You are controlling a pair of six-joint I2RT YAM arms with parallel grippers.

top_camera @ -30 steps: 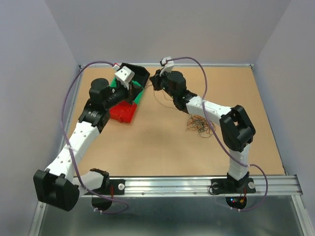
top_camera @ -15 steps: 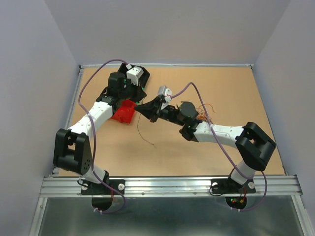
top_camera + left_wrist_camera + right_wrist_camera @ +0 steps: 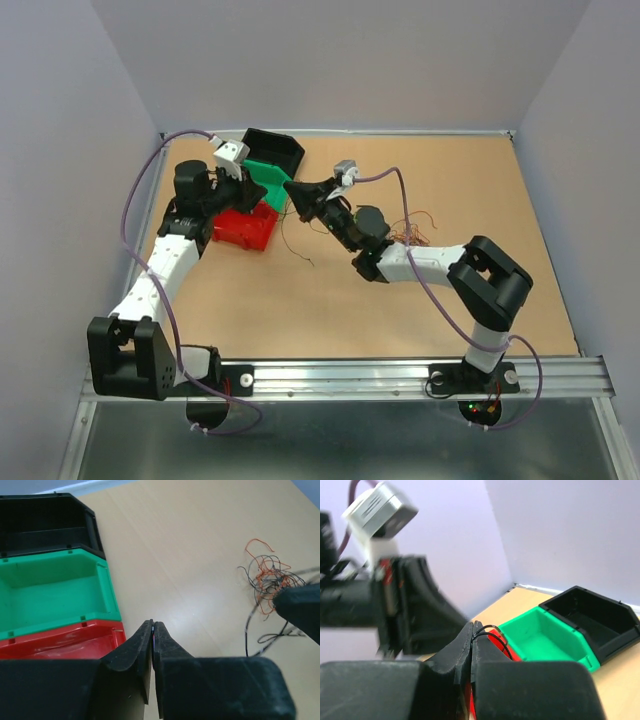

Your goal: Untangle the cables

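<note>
My right gripper [image 3: 472, 626] is clamped on one dark wire [image 3: 492, 631], just beside the green bin [image 3: 111, 595] on its bunch side. The wire hangs lengthwise below it. The left gripper [image 3: 152, 625] is across that bin, jaws all but together, and I see nothing held. The bunch [image 3: 267, 577] lies well apart from the bin. I judge the right arm nearer.

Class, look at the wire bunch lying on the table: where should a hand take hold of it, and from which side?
Grip the orange loop sticking out from the bunch of wires, coming down from above: it stands clear of the knot, so likely one strand comes alone.
</note>
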